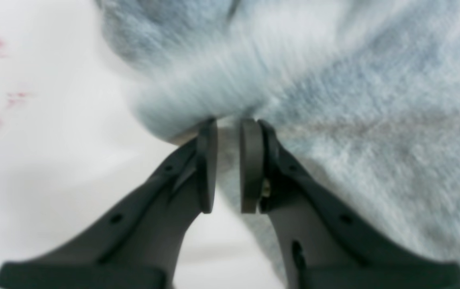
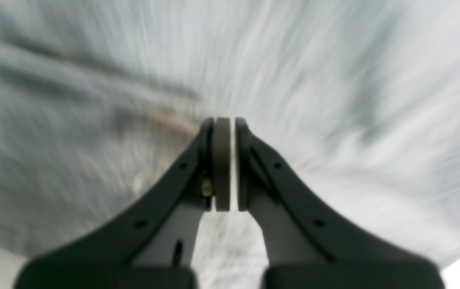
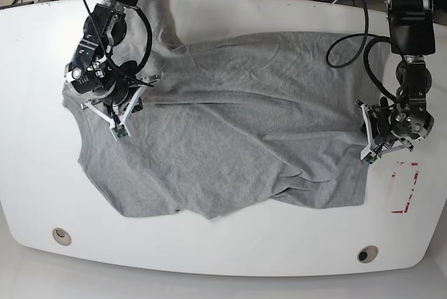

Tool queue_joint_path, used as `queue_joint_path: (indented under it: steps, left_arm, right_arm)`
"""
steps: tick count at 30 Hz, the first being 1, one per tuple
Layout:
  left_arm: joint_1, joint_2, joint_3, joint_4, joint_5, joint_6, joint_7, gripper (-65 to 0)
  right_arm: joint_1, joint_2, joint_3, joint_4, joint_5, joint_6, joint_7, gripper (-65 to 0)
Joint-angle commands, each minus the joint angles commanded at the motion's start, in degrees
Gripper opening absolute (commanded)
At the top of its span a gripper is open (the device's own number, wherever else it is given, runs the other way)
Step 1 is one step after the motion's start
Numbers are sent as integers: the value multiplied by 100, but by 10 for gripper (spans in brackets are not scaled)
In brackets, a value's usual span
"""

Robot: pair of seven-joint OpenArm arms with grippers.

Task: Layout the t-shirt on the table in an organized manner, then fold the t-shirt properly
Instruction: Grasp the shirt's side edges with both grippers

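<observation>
Left gripper (image 1: 228, 166) sits w/ pads nearly together, a thin gap showing, a bunched edge of the t-shirt (image 1: 334, 120) pinched at the tips; in the base view it's at right-centre, on the shirt's right edge, just above the red tape mark (image 3: 404, 188); right gripper (image 2: 225, 164) is clamped narrow too, grey cloth filling the wrist frame, tips just over it, holding nothing; base view puts it at left-centre of frame, on the shirt's left part; shirt lies mostly flat across the middle of the table (image 3: 230, 257), wrinkled, lower hem curled under near bottom centre, a flap reaching to upper left; gripping the right edge looks meant for pulling the cloth taut & squaring it; layout stage, I'd say, no fold yet; both wrist views smeared, so arms likely in motion.
</observation>
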Motion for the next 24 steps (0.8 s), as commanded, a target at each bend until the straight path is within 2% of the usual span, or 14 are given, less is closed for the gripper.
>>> queue_joint_path:
  steps: [3,6,9,12,15,20,24]
  left_arm:
    - [97,-9,-105,536,-9,0,123,-547]
    - [97,0,-149,870,26,0,158,-460]
    - [44,18,-149,791,26,0,149,-394]
    - [-149,158,-123,484,26,0,123,-390]
    - [-325,237,-114,-44,26,0,18,-389]
    - [-378,334,-97,-1011,26,0,-765,-389]
    - [-703,466,97,-1811,26,0,-1090,-389]
  right_arm:
    - [176,26,-220,-53,-35,0,9,-623]
    - [510,26,-237,-404,-35,0,105,-623]
    - [791,26,-237,-976,-35,0,316,-623]
    - [1055,35,-237,-1626,-53,0,668,-623]
    - [1301,193,-237,-2374,-53,0,1037,-623]
    - [1547,360,-237,-3341,-53,0,1565,-623]
    - [1688,484,-237,-3903,-53,0,1952,-623]
